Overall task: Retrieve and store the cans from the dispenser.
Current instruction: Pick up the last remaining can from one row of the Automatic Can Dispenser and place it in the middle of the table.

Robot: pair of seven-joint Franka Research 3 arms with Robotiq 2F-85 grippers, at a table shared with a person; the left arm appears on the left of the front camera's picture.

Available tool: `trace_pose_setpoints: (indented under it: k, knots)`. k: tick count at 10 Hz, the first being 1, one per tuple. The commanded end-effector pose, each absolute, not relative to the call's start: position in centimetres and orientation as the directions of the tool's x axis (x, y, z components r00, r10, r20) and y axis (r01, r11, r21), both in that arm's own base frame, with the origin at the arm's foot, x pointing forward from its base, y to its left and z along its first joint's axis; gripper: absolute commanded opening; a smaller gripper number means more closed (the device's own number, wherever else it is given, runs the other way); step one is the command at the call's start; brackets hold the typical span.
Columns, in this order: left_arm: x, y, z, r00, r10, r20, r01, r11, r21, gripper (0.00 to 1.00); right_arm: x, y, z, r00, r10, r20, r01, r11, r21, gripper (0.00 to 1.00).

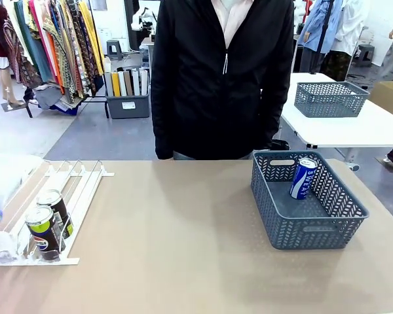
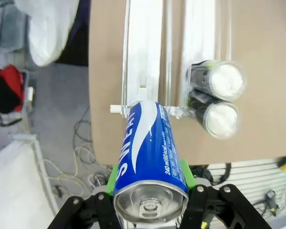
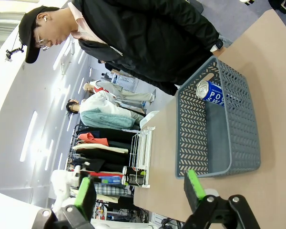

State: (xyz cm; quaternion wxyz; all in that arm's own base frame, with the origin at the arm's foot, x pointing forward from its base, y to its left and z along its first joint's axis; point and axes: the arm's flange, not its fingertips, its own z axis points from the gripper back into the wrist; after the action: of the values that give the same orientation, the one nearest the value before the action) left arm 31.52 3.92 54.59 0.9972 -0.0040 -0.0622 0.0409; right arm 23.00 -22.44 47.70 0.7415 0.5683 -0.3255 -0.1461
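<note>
In the left wrist view my left gripper (image 2: pixel 150 183) is shut on a blue Pocari Sweat can (image 2: pixel 148 148), its green pads (image 2: pixel 186 171) pressing both sides. The can hangs just off the end of the white dispenser (image 2: pixel 145 52). Two black Pepsi cans (image 2: pixel 223 80) (image 2: pixel 221 117) stand in the lane beside it. The front view has the dispenser (image 1: pixel 78 186) at the table's left with both Pepsi cans (image 1: pixel 54 206) (image 1: pixel 42 229) near its stopper end. Another blue can (image 1: pixel 303 178) leans inside the grey basket (image 1: pixel 314 229). My right gripper (image 3: pixel 139 191) is open and holds nothing.
A person in a black jacket (image 1: pixel 223 78) stands at the far side of the table, between dispenser and basket. The basket (image 3: pixel 238 143) lies ahead of the right gripper. Bare tan tabletop (image 1: pixel 177 235) spreads across the middle. A second basket (image 1: pixel 331 98) sits on a white table behind.
</note>
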Motion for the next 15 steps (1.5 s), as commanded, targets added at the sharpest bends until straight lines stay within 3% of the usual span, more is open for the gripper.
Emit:
trace_pose_setpoints:
  k: [1, 4, 5, 8, 10, 13, 15]
  knots:
    - [31.4, 3.5, 59.2, 0.976, 0.003, 0.216, 0.005, 0.999, -0.039, 0.0, 23.3, -22.5, 48.0, 0.732, -0.593, 0.334, -0.183, 0.301, 0.936, 1.0]
    - [30.8, 4.4, 59.7, 0.965, 0.012, 0.262, 0.031, 0.987, -0.159, 0.0, 23.3, -22.5, 48.0, 0.732, -0.593, 0.334, -0.183, 0.301, 0.936, 1.0]
    - [30.2, 2.8, 61.6, 0.967, 0.012, 0.255, 0.0, 0.999, -0.046, 0.0, 23.3, -22.5, 48.0, 0.732, -0.593, 0.334, -0.183, 0.301, 0.936, 1.0]
    - [30.2, 2.8, 61.6, 0.967, 0.012, 0.255, 0.0, 0.999, -0.046, 0.0, 23.3, -22.5, 48.0, 0.732, -0.593, 0.334, -0.183, 0.301, 0.936, 1.0]
    - [31.4, 1.3, 60.9, 0.961, 0.037, 0.274, -0.001, 0.992, -0.128, 0.0, 23.3, -22.5, 48.0, 0.732, -0.593, 0.334, -0.183, 0.301, 0.936, 1.0]
    - [38.9, -12.9, 60.3, 0.915, -0.277, 0.292, 0.317, 0.944, -0.096, 0.0, 23.3, -22.5, 48.0, 0.732, -0.593, 0.334, -0.183, 0.301, 0.936, 1.0]
    - [42.3, -24.1, 56.2, 0.87, -0.436, 0.227, 0.457, 0.889, -0.042, 0.0, 23.3, -22.5, 48.0, 0.732, -0.593, 0.334, -0.183, 0.301, 0.936, 1.0]
